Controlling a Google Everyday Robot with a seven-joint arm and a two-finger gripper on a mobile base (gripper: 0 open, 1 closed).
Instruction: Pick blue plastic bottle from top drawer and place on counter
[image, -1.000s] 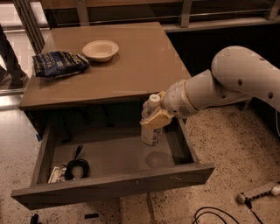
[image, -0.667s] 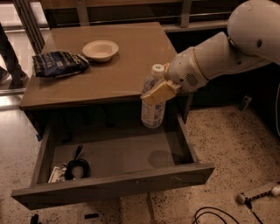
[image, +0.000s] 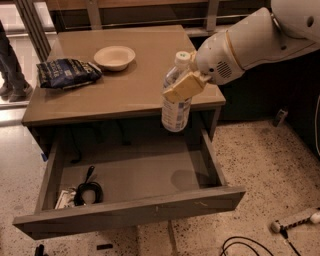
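Camera view has the gripper (image: 179, 89) at centre right of the frame, clenched on the blue plastic bottle (image: 175, 114), its tan finger pressed across the label just below the shoulder. The bottle hangs nearly upright in the air, in front of the right front edge of the desk (image: 140, 87) and above the back right part of the top drawer (image: 135, 212), touching neither. I judge it light and thin-walled: it should dent under a hard squeeze and its smooth label may slip, so a firm hold on the upper body, as here, seems the best place. The drawer stands pulled open at the lower half of the frame; in its left front corner lie a coiled black cable (image: 88, 190) and a small white item (image: 64, 199). On the desk, upper left, sit a pale bowl (image: 114, 56) with nothing visible inside and a dark blue snack bag (image: 67, 73).
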